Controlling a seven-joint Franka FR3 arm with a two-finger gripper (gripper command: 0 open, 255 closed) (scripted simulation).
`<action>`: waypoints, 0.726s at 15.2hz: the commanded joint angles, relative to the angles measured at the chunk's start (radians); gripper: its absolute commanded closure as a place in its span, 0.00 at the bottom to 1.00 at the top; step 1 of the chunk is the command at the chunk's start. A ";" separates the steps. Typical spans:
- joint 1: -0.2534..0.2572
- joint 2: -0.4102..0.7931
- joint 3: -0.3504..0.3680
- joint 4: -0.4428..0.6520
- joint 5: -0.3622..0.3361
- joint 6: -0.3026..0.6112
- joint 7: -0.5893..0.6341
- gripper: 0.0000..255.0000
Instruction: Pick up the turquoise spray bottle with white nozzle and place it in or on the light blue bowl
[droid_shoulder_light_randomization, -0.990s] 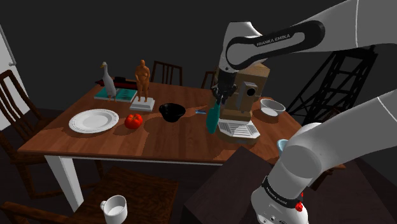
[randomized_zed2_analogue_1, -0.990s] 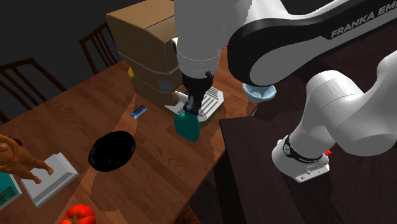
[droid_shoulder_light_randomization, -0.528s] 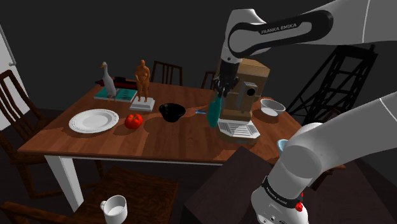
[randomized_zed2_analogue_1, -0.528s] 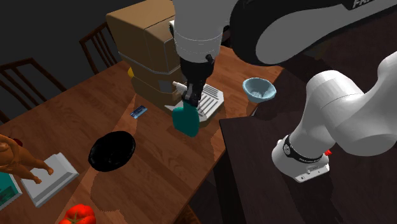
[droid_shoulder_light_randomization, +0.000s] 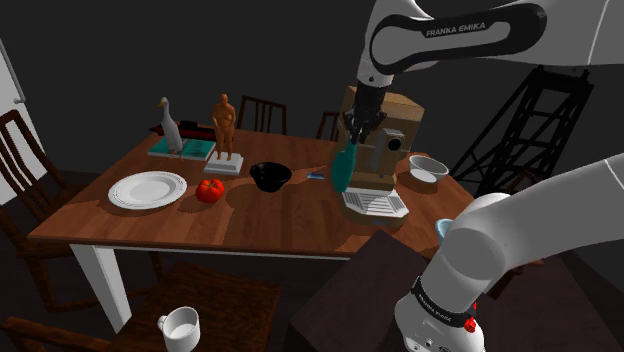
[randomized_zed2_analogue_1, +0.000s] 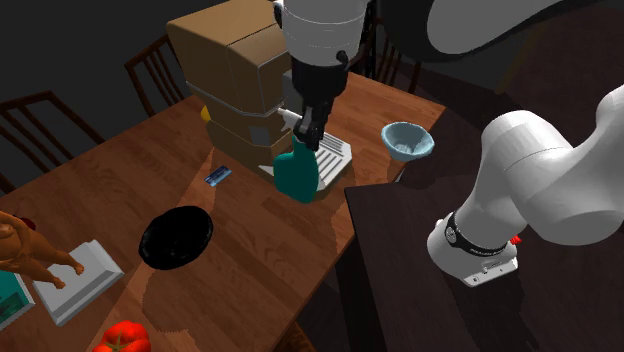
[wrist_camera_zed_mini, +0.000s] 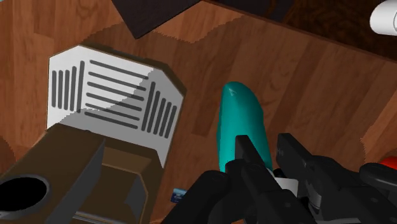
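Black gripper (randomized_zed2_analogue_1: 305, 140) clamped on the neck of the turquoise spray bottle (randomized_zed2_analogue_1: 297, 175), which hangs above the wooden table (randomized_zed2_analogue_1: 120, 190) beside the brown coffee machine (randomized_zed2_analogue_1: 235, 70). Grasp and lift appear complete. Transfer to the light blue bowl (randomized_zed2_analogue_1: 408, 140) and release remain.

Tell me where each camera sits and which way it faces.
Shoulder view: beside the stand, facing across the brown wooden table; white arm shows.
Second exterior view: high, looking down on the light blue bowl; white arm shows.
Wrist view: on the wrist, looking down; black end effector shows.
All share the turquoise spray bottle.
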 joint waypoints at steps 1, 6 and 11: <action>-0.015 -0.047 -0.024 -0.016 -0.014 -0.026 -0.034 1.00; -0.063 -0.182 -0.097 -0.068 -0.067 -0.096 -0.132 1.00; -0.118 -0.293 -0.177 -0.088 -0.132 -0.169 -0.238 1.00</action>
